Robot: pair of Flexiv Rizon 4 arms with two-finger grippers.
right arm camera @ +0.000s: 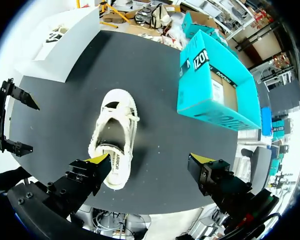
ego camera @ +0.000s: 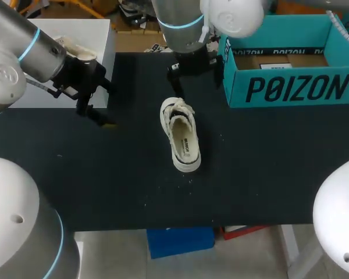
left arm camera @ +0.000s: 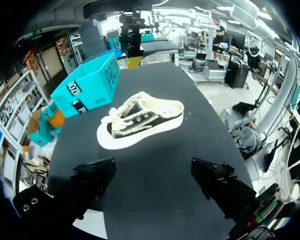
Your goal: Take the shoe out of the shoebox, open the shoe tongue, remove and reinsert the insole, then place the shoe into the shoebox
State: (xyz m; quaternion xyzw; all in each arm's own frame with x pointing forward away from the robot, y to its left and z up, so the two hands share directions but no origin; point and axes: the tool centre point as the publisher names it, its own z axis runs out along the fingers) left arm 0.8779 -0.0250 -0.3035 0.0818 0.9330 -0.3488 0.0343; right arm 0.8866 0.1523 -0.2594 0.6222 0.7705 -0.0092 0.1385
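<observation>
Shoe (ego camera: 180, 135) is set upright on its sole on the table (ego camera: 267, 174), outside the box (ego camera: 291, 87), and is gripped by neither claw. Left claw (left arm camera: 155, 175) is spread wide with nothing in it; shoe is seen ahead of it, well apart. Right claw (right arm camera: 151, 160) is spread wide too, empty, above the table; shoe is seen below it by 1 finger, box ahead and off to the side.

black table (ego camera: 104, 186): white shoe (ego camera: 180, 135) mid, teal shoebox (ego camera: 291, 87) right, white box (ego camera: 87, 32) left.
</observation>
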